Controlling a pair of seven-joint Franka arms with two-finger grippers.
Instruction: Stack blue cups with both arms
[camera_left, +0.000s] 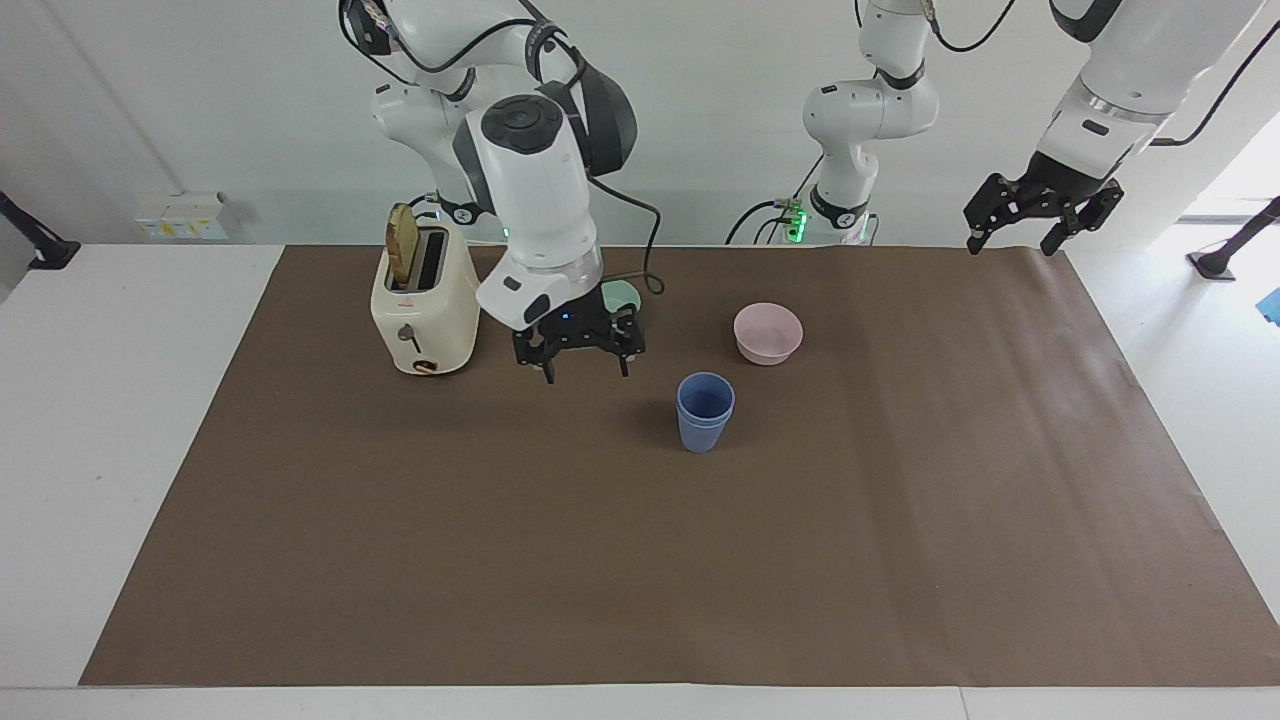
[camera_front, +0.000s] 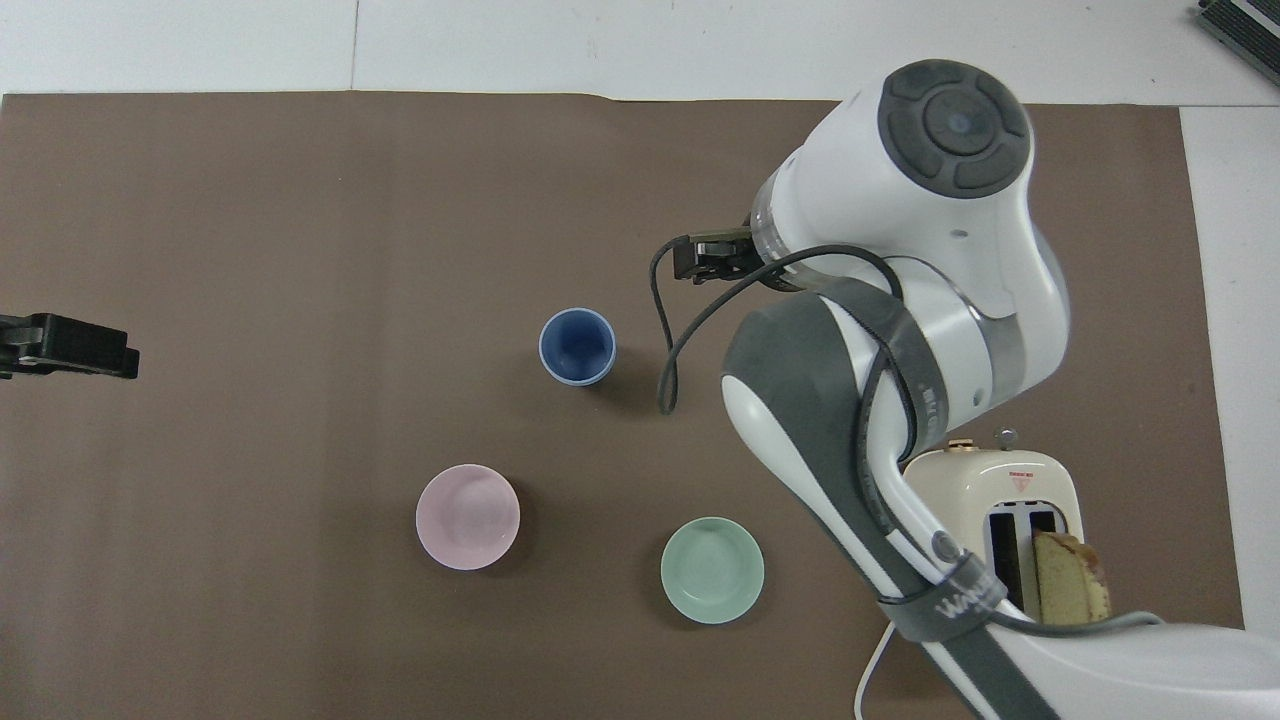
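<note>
The blue cups stand upright mid-table, one nested in the other, with two rims showing one above the other. In the overhead view the blue cups look like a single round mouth. My right gripper hangs open and empty above the mat between the toaster and the cups, clear of both. From overhead, only part of the right gripper shows under its wrist. My left gripper waits open, high over the mat's corner at the left arm's end; the left gripper pokes in at the overhead view's edge.
A cream toaster with a bread slice in one slot stands at the right arm's end. The pink bowl and mint-green bowl sit nearer to the robots than the cups. A brown mat covers the table.
</note>
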